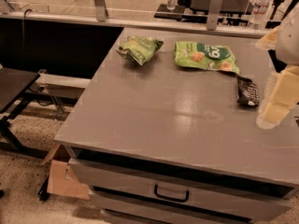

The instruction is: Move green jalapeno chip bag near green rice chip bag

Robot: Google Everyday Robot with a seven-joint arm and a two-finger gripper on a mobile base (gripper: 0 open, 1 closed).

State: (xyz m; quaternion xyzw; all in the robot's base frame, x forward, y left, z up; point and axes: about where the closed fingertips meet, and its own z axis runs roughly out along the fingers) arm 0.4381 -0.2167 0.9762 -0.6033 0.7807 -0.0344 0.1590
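Observation:
The green jalapeno chip bag, small, wrinkly and light green, lies at the back left of the grey table. The green rice chip bag, larger and flat with a dark green round logo, lies to its right with a gap of bare table between them. My gripper shows as a pale blurred shape at the right edge of the view, above the table's right side. It is well to the right of both bags and touches neither.
A small black wrapper lies just right of the rice bag, near the gripper. The table has drawers with a black handle. A cardboard box sits on the floor at the left, beside a black bench. Water bottles stand behind.

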